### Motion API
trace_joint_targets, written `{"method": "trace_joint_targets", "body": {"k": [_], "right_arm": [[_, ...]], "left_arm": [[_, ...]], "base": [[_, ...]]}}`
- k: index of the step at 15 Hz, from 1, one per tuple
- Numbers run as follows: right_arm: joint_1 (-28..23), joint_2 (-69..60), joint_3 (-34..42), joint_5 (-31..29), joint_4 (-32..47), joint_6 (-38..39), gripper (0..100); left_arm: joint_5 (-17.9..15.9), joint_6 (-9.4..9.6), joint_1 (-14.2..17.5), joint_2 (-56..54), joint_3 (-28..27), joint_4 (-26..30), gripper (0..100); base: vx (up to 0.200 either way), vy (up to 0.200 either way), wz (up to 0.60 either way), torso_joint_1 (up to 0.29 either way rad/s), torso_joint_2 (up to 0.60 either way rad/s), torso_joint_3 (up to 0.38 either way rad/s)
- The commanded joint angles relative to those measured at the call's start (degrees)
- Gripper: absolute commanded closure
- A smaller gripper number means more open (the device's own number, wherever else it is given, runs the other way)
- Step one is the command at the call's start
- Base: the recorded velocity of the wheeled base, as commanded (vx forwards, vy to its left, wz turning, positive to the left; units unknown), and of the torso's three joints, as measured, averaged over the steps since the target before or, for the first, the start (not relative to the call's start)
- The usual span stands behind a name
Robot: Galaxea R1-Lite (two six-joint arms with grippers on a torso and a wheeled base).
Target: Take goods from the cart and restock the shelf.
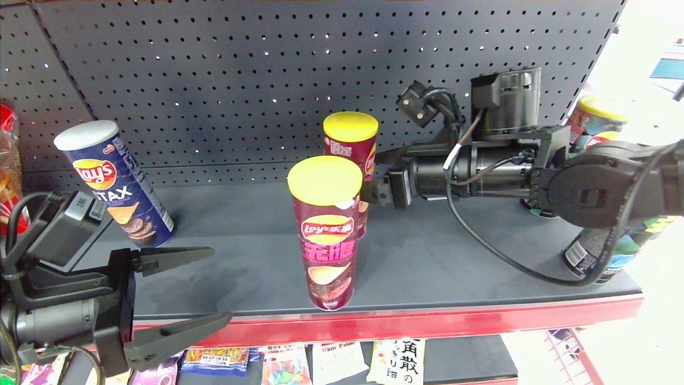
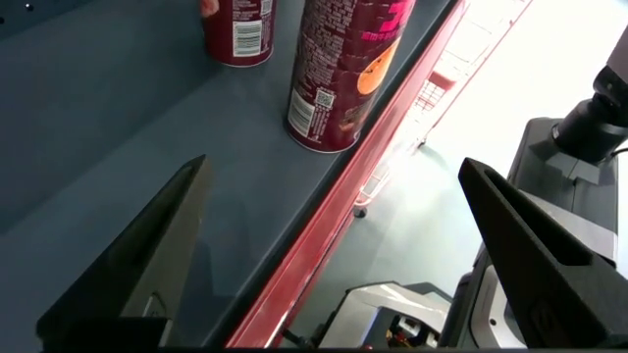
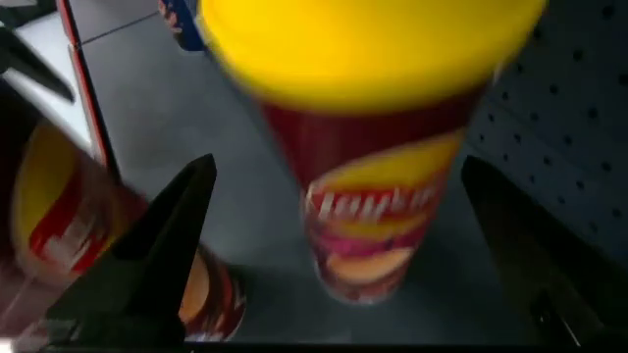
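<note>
Left hand [image 1: 222, 284] wide apart, empty; right hand [image 3: 336, 172] wide around rear can [image 1: 350, 141].

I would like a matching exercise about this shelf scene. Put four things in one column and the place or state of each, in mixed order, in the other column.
Things:
1. blue can
2. front red can
3. back red can
4. left pincer

Places or states:
a. stands between the open fingers of the right pincer
b. open and holding nothing, low in front of the shelf
c. has a pale lid and stands at the shelf's left
d. upright, close to the shelf's front edge

Pairs: 1-c, 2-d, 3-a, 4-b
</note>
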Motion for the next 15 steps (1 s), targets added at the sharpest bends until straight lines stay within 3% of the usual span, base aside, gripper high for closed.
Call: {"method": "trace_joint_targets", "body": {"k": [1,2,6,8,10,12,14,15], "right_arm": [[-1.17,-5.51,5.54,0.0,-0.12,-0.06,0],[-1.52,-7.18,8.09,-0.17,-0.12,0.03,0],[-1.69,-21.5,25.58,-5.18,-0.12,-0.41,0],[-0.38,-28.89,32.79,-5.18,-0.03,-0.41,0],[0.24,-40.66,42.72,-5.18,0.23,-0.41,0],[-0.38,-47.87,47.11,-7.55,0.41,0.03,0],[-1.69,-51.39,47.91,-13.09,0.41,1.7,0],[-1.69,-51.39,47.91,-13.09,0.41,1.7,0]], "left_arm": [[0.02,0.08,0.0,0.94,-0.17,-0.1,0],[0.11,0.08,0.0,1.29,-0.25,-0.1,0],[8.28,0.61,-0.27,5.25,-1.31,-0.36,0],[9.69,0.87,-0.79,6.39,-1.4,-0.45,0],[13.38,1.93,-3.43,7.8,-1.4,-0.45,0],[15.05,1.93,-6.33,8.94,-1.84,-0.36,0],[16.28,1.93,-7.12,10.43,-2.45,-0.36,0],[16.28,1.93,-7.12,10.43,-2.45,-0.36,0]], "base": [[0.0,0.0,0.0,0.0,0.0,0.0],[0.0,0.0,0.0,0.0,0.0,0.0],[0.0,0.0,0.0,0.0,0.0,0.0],[0.0,0.0,0.0,0.0,0.0,0.0],[0.0,0.0,0.0,0.0,0.0,0.0],[0.0,0.0,0.0,0.0,0.0,0.0],[0.0,0.0,0.0,0.0,0.0,0.0],[0.0,0.0,0.0,0.0,0.0,0.0]]}}
